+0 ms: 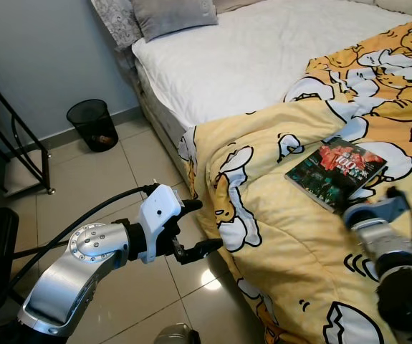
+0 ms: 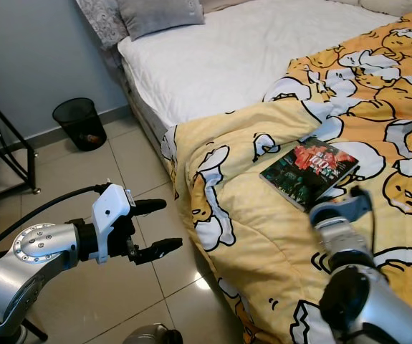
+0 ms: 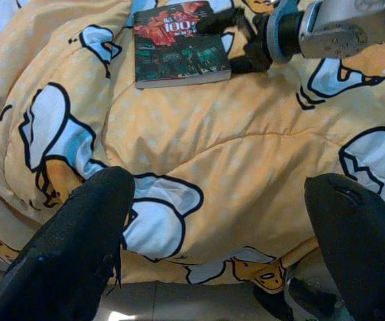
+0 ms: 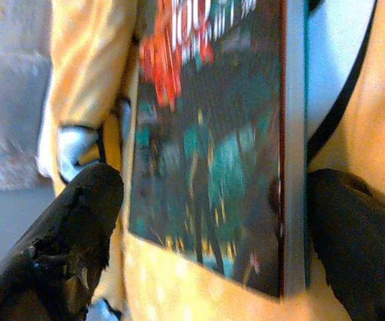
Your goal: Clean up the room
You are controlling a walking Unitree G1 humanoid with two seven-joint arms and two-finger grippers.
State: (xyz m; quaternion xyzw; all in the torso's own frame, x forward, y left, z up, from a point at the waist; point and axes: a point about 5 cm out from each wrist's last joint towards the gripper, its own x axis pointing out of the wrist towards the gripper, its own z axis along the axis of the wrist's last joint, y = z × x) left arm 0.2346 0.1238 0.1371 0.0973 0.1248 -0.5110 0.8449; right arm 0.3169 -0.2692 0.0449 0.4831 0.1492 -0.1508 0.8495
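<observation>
While it's a messy-looking room, the count is short: one book [image 1: 336, 173], one yellow duck-print duvet [image 1: 277, 236], one grey pillow [image 1: 173, 14] at the head of the bed [image 1: 227, 64], one black mesh bin [image 1: 93, 124] on the tiled floor [image 1: 98, 186] by the wall, with a bit of orange-brown stuff at the bottom of it. That book lies flat on the duvet, cover up, near the bed's edge. Right end effector [image 4: 212, 221] is right at the book's near corner with its fingers spread apart, one on each side of the corner, not clamped on it. Left end effector [image 1: 198, 228] hovers over the floor just beside the hanging duvet, fingers apart too, holding nothing
</observation>
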